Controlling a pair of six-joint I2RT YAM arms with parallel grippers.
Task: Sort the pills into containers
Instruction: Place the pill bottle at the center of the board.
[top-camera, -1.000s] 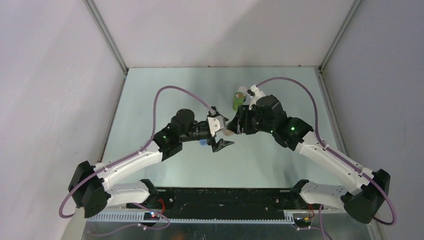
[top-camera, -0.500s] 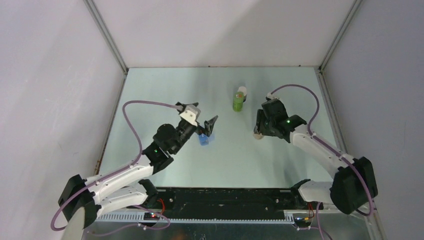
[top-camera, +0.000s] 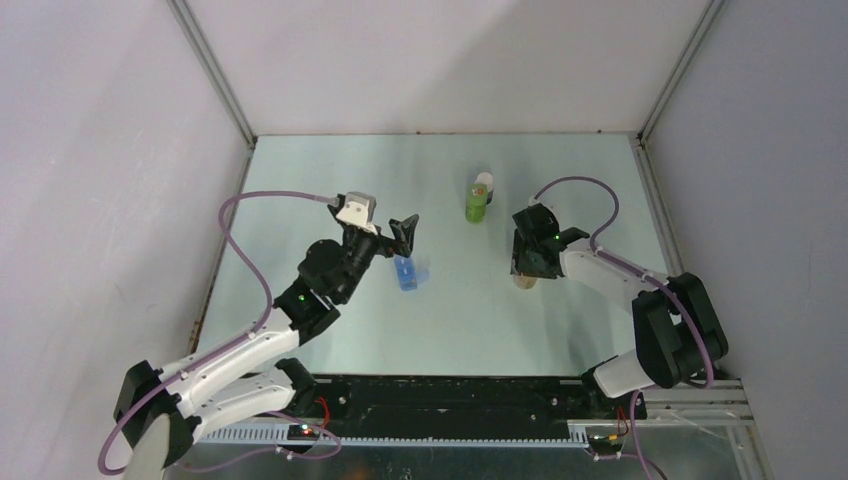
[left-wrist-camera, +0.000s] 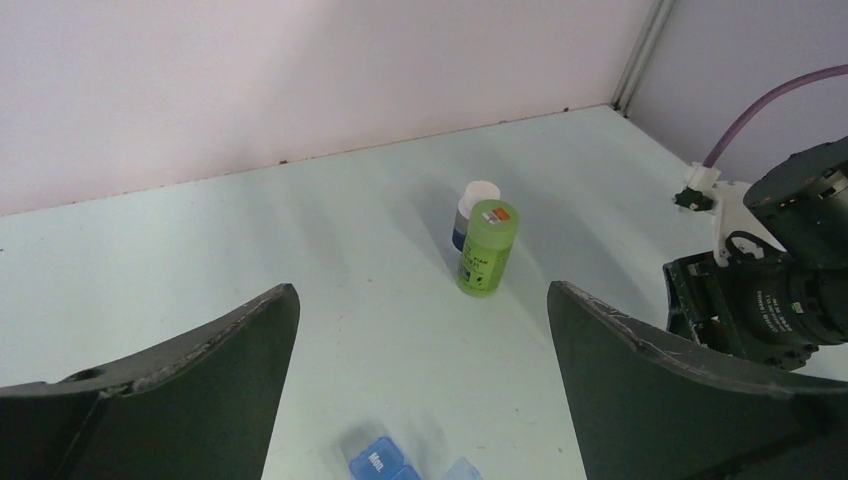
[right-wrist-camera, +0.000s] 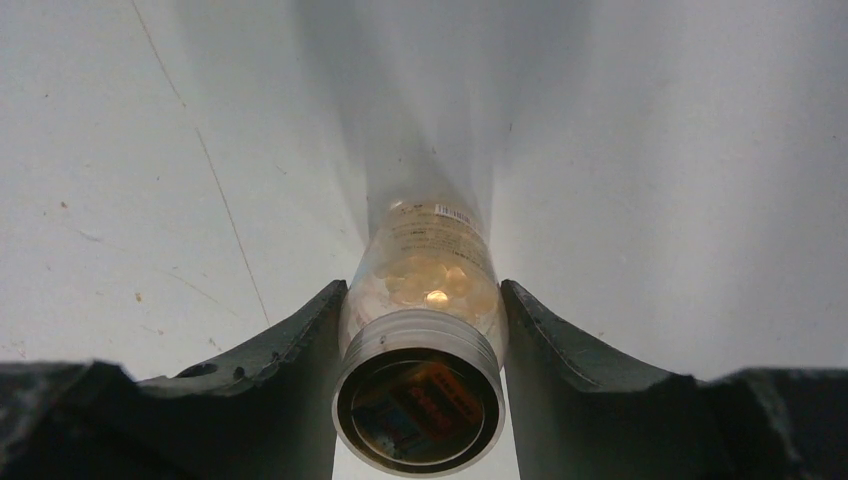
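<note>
Pills (right-wrist-camera: 420, 275) of a yellowish colour are sitting inside a clear bottle (right-wrist-camera: 425, 330), and the right jaws are clamping that bottle from both sides, one dark finger (right-wrist-camera: 300, 350) pressing each flank just below its silvery ringed end, which is facing the wrist camera and showing orange and dark print. The right arm (top-camera: 620, 275) is reaching in toward the middle right of the pale green table (top-camera: 300, 170), pointing the bottle downward; whether its base is touching the table cannot be told. The left jaws are standing wide apart and holding nothing, hanging above the table at the end of the left arm (top-camera: 250, 345), just beside a blue pill organizer (top-camera: 408, 272) that is lying flat near the table's middle. From the left wrist camera, the organizer is peeking in at the bottom edge between the two fingers, one lid reading "Mon." Farther back, a green bottle (left-wrist-camera: 487, 248) is standing upright with an orange patch on its cap, and a white-capped bottle (left-wrist-camera: 476, 200) is standing right behind it, so close that I cannot tell if they are touching. Both are standing well apart from the organizer and between the two arms.
</note>
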